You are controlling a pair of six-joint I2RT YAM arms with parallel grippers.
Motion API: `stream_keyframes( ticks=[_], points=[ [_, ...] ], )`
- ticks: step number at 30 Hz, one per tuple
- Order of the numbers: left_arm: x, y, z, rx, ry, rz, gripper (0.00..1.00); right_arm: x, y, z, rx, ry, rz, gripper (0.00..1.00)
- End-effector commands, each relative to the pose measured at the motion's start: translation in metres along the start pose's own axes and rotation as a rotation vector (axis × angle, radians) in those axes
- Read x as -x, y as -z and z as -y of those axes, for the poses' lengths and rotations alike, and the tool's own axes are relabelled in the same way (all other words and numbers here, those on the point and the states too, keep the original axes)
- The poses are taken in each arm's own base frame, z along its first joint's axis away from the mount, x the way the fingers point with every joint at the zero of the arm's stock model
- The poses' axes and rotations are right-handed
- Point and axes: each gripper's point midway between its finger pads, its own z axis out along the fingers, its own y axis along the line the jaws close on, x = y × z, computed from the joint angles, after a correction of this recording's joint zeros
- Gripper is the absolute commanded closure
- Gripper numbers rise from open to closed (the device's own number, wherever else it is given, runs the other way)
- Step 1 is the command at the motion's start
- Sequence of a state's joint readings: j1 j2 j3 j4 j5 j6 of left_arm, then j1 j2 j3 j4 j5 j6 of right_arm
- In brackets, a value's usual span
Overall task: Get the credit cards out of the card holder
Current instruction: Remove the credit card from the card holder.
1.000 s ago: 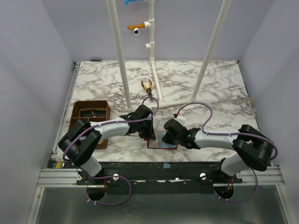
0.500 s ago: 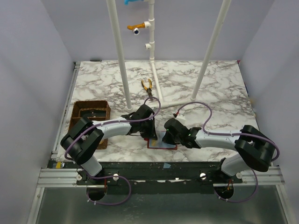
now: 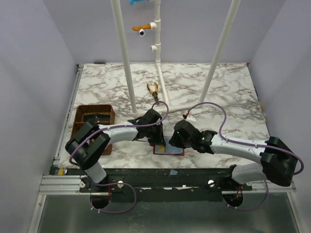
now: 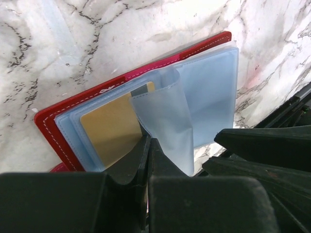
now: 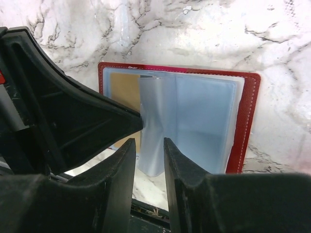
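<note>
Red folding card holder (image 5: 250,116) lay open at the marble bench's (image 3: 218,87) near edge, its gold card (image 4: 109,128) not yet out; left gripper (image 4: 148,143) jaws pressed together beside a lifted pale blue plastic sleeve (image 4: 165,121), right gripper (image 5: 149,145) jaws narrowly apart, clear of it.

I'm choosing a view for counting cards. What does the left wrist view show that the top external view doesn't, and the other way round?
Left wrist only: a lifted clear sleeve. Top external only: the pliers, brown tray and white pipe frame. Both: a gold card in its pocket and the open red card holder on the marble table.
</note>
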State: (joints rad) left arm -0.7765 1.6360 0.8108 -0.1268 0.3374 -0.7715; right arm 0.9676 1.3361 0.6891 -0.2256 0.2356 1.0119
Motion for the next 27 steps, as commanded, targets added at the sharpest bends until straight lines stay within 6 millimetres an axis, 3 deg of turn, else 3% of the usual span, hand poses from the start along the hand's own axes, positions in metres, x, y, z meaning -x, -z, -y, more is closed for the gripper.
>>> stream_keyframes(
  ticks=[1, 12, 18, 27],
  points=[
    [-0.004, -0.005, 0.006, -0.009, -0.01, -0.028, 1.0, 0.01, 0.012, 0.006, -0.043, 0.019, 0.036, 0.66],
    [-0.003, -0.016, 0.028, -0.047, -0.031, -0.053, 1.0, 0.022, 0.035, 0.016, -0.059, -0.02, 0.095, 0.66],
    [-0.002, -0.02, 0.04, -0.074, -0.034, -0.065, 1.0, 0.006, 0.032, 0.019, -0.016, -0.021, 0.047, 0.74],
    [-0.002, -0.019, 0.047, -0.097, -0.032, -0.072, 1.0, -0.021, 0.013, -0.001, 0.149, -0.076, -0.029, 0.83]
  ],
)
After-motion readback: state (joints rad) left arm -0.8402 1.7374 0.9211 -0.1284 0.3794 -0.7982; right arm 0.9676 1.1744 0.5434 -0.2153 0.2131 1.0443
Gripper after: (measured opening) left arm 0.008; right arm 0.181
